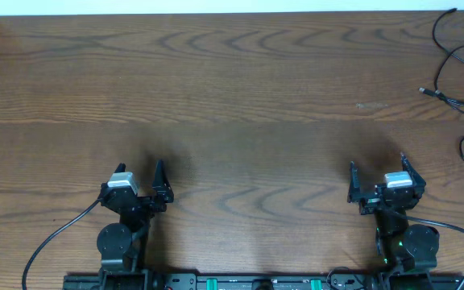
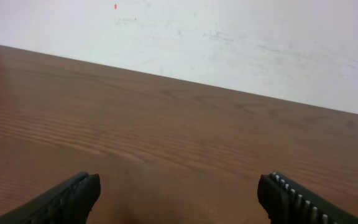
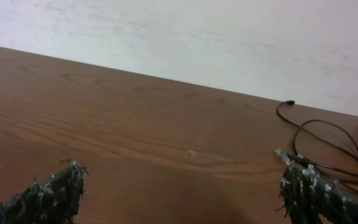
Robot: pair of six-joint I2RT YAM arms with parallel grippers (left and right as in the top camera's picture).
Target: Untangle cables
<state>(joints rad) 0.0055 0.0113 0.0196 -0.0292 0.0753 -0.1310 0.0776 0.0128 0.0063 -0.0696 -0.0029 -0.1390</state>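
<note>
Both the left hand (image 1: 139, 167) and the right hand (image 1: 377, 163) are wide open, holding nothing. The black cables (image 1: 435, 95) lie in loose loops at the far right of the surface (image 1: 240, 97), well apart from both. They look thin, light and floppy, so I'd pinch one near a plug end.

Pincer (image 3: 180, 169) agape — cables (image 3: 290, 102) beyond.

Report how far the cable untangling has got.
Done: nothing. The black cables lie in overlapping loops at the far right edge of the table, partly out of frame. In hand: nothing; the left claw and right claw are both open and empty near the base, well apart from the cables. Left: the whole job, starting with a reach to the loops.
</note>
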